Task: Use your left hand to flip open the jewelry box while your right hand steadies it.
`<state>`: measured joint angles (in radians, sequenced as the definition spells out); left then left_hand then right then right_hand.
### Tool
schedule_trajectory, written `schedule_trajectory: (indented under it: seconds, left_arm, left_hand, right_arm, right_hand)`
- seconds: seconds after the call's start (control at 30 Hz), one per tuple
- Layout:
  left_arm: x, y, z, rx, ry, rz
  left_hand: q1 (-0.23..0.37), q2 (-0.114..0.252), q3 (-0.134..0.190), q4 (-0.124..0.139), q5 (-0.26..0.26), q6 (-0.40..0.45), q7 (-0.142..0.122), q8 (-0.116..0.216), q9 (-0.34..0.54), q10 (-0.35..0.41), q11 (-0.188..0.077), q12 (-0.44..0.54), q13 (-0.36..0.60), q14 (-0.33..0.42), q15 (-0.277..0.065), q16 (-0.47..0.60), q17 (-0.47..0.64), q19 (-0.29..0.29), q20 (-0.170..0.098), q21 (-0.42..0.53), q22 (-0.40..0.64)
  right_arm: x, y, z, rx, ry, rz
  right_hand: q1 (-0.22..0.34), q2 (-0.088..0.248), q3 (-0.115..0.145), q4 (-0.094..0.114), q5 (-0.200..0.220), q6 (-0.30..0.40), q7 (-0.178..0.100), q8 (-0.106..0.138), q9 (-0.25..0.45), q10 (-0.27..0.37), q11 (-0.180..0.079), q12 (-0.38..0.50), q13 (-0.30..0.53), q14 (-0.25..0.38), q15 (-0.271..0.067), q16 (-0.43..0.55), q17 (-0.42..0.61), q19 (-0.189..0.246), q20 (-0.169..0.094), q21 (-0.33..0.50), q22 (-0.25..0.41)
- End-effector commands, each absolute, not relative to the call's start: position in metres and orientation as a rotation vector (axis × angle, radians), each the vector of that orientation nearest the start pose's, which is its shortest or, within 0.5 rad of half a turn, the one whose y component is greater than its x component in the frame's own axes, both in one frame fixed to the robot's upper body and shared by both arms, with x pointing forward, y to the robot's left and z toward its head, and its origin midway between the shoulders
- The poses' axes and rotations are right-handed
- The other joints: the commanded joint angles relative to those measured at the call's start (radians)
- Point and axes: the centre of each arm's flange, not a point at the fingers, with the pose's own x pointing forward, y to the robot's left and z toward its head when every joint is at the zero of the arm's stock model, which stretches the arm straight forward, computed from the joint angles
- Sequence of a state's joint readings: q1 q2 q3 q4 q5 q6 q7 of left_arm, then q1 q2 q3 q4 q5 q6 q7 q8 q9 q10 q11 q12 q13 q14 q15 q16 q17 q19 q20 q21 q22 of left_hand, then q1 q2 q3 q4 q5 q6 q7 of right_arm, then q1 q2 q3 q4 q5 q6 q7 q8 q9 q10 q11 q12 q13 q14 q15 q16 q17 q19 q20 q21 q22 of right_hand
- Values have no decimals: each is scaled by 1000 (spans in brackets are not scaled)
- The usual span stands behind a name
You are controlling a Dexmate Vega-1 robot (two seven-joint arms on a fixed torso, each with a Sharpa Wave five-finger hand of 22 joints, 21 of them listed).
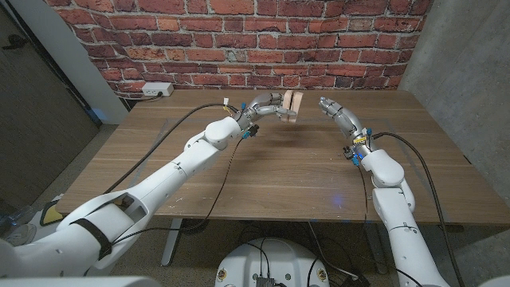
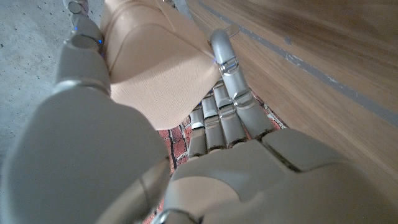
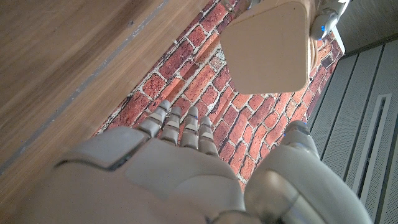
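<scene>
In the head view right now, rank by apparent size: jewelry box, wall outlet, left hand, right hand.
1. left hand and right hand, too alike to separate
2. jewelry box, held by the left hand
3. wall outlet, though farther back, so unsure

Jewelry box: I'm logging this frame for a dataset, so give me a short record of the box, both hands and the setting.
box: jewelry box, beige, lifted off the table
left hand: left hand grips the box, fingers wrapped around it
right hand: right hand apart from the box, holding nothing, fingers spread
lid: cannot tell whether open
surface: wooden table
background: brick wall
</scene>
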<state>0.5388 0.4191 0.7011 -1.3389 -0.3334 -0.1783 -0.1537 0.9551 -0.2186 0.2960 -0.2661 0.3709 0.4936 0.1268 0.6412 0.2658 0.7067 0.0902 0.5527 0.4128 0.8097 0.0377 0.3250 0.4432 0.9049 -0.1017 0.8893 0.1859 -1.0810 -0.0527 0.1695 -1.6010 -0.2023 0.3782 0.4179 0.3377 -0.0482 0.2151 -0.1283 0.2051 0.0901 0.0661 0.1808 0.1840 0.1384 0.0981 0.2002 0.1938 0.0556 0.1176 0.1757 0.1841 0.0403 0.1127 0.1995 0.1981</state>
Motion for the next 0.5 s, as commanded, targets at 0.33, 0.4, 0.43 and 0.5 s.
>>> schedule_trajectory:
  seconds: [0.33,0.4,0.43,0.5]
  left_arm:
    - [653,63,50,464,-592,-736]
    - [653,60,51,467,-591,-746]
    - [653,59,51,468,-591,-752]
    - [654,56,51,469,-589,-762]
  left_hand:
    - [237,230,140,126,9,476,-122,7,3,362,-249,22,75,561,-267,4,11,-27,-77,15,2]
    - [236,230,141,126,10,475,-119,7,4,361,-247,22,76,561,-267,3,12,-28,-77,17,2]
    - [237,230,142,126,11,476,-118,7,5,361,-247,22,77,560,-267,3,13,-28,-77,18,2]
    - [236,229,144,126,12,472,-120,6,6,363,-250,21,75,561,-267,3,14,-29,-77,20,2]
  right_arm:
    - [553,-258,-15,-611,-773,196]
    - [552,-257,-14,-620,-771,194]
    - [552,-257,-14,-619,-772,197]
    - [552,-256,-13,-623,-772,204]
  right_hand:
    - [17,-24,-20,-2,26,-118,2,-7,6,-71,72,-7,2,-41,38,6,1,-31,15,3,3]
    - [22,-23,-21,-3,29,-123,-1,-4,6,-70,88,-4,1,-29,44,12,0,-27,18,6,3]
    - [24,-22,-21,-3,30,-126,-3,-3,6,-70,86,-3,1,-22,44,14,0,-22,19,8,3]
    - [28,-21,-21,-4,32,-129,-5,-1,6,-65,80,0,1,-13,42,17,-1,-21,21,9,2]
